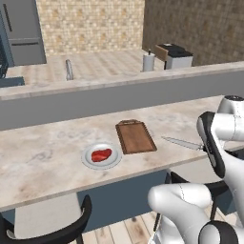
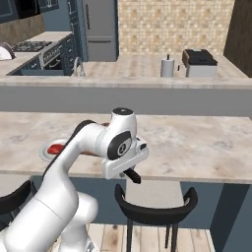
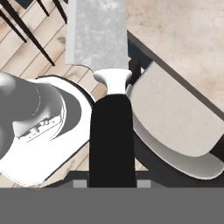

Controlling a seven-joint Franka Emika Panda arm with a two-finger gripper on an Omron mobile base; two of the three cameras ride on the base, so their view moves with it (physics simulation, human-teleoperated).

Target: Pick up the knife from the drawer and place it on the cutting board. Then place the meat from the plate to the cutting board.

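Observation:
My gripper (image 3: 112,181) is shut on the knife's black handle (image 3: 112,135), and the wide silver blade (image 3: 98,30) runs straight up the hand view. From the left base, the knife (image 1: 181,142) hangs just above the counter's right part, its tip pointing left at the cutting board (image 1: 136,137). The brown board lies flat at mid-counter. Left of it the grey plate (image 1: 87,162) carries the red meat (image 1: 101,155). From the right base, the hand (image 2: 130,172) hovers over the counter's front edge, right of the plate (image 2: 45,153). The drawer is out of view.
The marble counter (image 1: 43,162) ends in a raised grey ledge (image 1: 95,102) behind. Dark bar stools stand under its front edge (image 1: 52,228) (image 2: 155,206). A paper towel roll (image 1: 148,62) and a toaster (image 1: 174,56) sit on the far counter.

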